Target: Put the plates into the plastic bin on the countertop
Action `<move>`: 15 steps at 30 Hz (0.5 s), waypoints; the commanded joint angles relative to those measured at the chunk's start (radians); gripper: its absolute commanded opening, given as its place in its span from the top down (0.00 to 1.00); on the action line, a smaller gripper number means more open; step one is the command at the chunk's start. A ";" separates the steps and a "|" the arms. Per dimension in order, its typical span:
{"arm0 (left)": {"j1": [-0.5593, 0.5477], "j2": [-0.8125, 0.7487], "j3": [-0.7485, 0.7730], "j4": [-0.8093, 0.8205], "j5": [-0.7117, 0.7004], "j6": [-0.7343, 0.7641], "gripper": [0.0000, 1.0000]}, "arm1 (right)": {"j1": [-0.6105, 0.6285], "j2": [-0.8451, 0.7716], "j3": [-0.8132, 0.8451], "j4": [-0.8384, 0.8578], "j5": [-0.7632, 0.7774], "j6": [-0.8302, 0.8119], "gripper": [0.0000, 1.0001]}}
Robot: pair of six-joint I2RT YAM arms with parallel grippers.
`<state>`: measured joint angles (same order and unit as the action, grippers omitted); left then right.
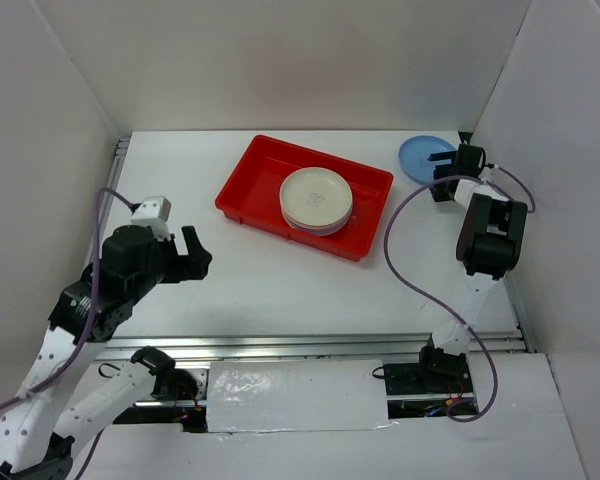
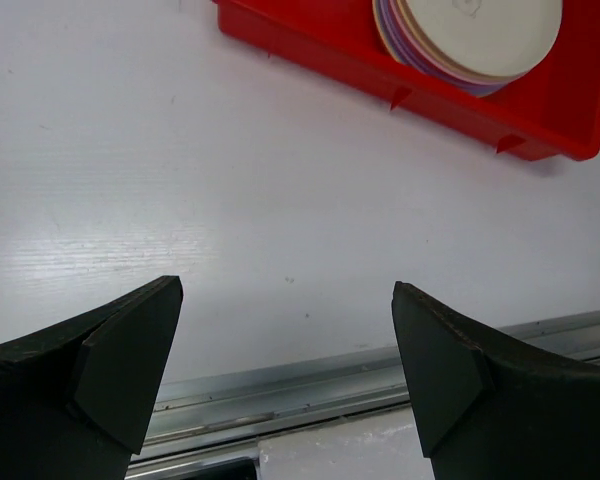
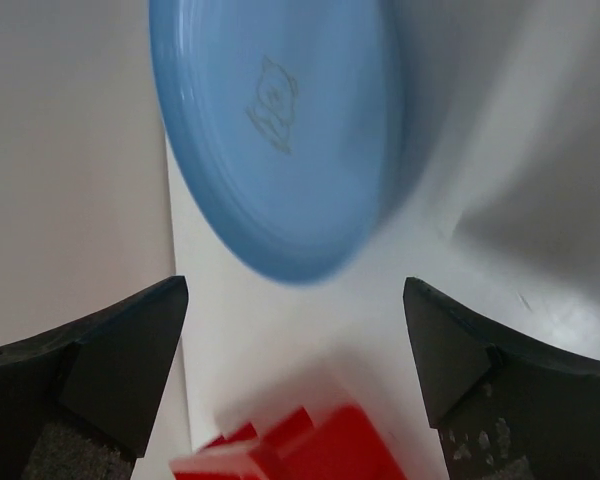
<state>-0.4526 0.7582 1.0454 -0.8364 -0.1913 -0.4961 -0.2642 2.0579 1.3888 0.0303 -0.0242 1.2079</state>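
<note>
The red bin (image 1: 245,178) sits mid-table on the white countertop (image 1: 280,290). A stack of several plates, cream on top (image 1: 316,198), lies inside it; purple and blue edges show in the left wrist view (image 2: 405,55). One blue plate (image 1: 418,158) lies on the countertop at the back right, outside the bin. My right gripper (image 1: 442,172) is open and empty, right beside that plate; the plate shows at the top of the right wrist view (image 3: 275,130), with the bin's corner (image 3: 310,450) below. My left gripper (image 1: 195,255) is open and empty, left of the bin.
White walls enclose the table on three sides. A metal rail (image 1: 310,346) runs along the near edge, also seen in the left wrist view (image 2: 310,385). A purple cable (image 1: 405,265) loops over the table by the right arm.
</note>
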 commanded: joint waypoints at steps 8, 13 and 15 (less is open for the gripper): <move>0.049 -0.059 -0.053 0.072 -0.014 0.025 0.01 | -0.006 0.209 0.349 -0.365 0.105 0.024 0.12; 0.077 -0.069 -0.064 0.083 -0.002 0.027 0.01 | -0.018 0.237 0.397 -0.429 0.139 0.007 0.36; 0.080 -0.074 -0.064 0.083 -0.007 0.027 0.01 | -0.018 0.258 0.426 -0.447 0.144 -0.002 0.45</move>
<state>-0.3836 0.7006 0.9791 -0.7986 -0.2035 -0.4957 -0.2676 2.2890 1.7473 -0.3302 0.0593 1.2217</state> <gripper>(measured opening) 0.993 0.578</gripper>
